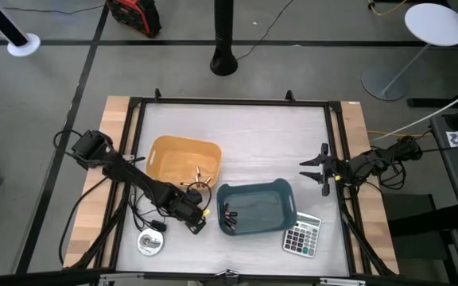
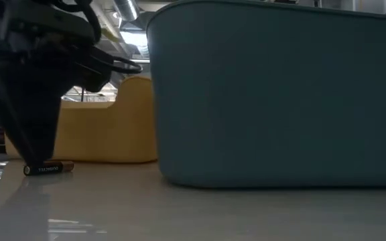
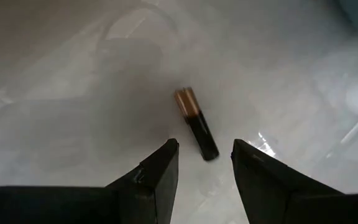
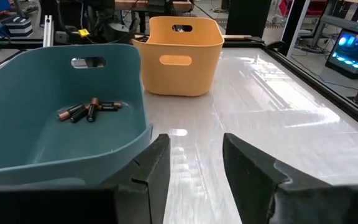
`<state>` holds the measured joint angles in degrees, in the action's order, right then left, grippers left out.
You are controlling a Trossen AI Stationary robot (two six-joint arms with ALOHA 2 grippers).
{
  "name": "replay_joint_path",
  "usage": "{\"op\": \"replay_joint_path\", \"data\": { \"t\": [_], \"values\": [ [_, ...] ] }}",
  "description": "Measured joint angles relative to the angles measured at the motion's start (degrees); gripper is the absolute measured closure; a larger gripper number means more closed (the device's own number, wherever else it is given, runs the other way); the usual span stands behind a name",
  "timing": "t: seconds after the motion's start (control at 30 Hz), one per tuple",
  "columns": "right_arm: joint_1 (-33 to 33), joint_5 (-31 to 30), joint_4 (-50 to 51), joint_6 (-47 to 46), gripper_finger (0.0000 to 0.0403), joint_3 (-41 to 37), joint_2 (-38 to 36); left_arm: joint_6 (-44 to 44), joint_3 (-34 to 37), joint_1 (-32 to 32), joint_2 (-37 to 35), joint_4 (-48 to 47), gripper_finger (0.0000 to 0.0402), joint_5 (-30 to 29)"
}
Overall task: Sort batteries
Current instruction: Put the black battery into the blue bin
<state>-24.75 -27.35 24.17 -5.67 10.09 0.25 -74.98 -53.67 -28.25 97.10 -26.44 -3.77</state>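
Observation:
A dark battery with a coppery end (image 3: 194, 121) lies on the table just left of the teal bin (image 1: 286, 208); it also shows in the low view (image 2: 45, 169). My left gripper (image 3: 205, 168) is open and low over the table (image 1: 196, 222). Its fingertips stand on either side of the battery's dark end without touching it. Several dark batteries (image 4: 89, 110) lie in the teal bin (image 4: 17, 68). The yellow bin (image 1: 165, 144) stands behind it. My right gripper (image 1: 318, 168) is open and empty at the table's right edge.
A calculator (image 1: 302, 236) lies at the front right of the teal bin. A round silver disc (image 1: 151, 241) and a thin black cable (image 1: 145, 216) lie at the front left near my left arm. Bare table lies between the bins and my right gripper.

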Motion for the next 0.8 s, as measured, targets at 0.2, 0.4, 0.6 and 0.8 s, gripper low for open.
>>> {"op": "replay_joint_path", "data": {
  "t": [0.2,0.4,0.6,0.8],
  "values": [
    [0.0,0.0,0.0,0.0,0.0258,0.0,-0.01,0.68,0.0,1.78,0.0,-0.47,0.0261,-0.05],
    [0.02,-0.01,-0.03,0.01,0.0258,0.0,-0.01,0.86,-0.1,2.76,1.41,-2.1,0.0261,-0.27],
    [0.02,-0.02,-0.01,0.0,0.0258,0.0,-0.02,0.88,-0.22,2.97,1.55,-3.82,0.0261,0.23],
    [0.02,0.0,0.02,0.01,0.0258,0.0,-0.02,3.44,-0.17,2.97,1.46,-5.33,0.0261,0.24]
  ]
}}
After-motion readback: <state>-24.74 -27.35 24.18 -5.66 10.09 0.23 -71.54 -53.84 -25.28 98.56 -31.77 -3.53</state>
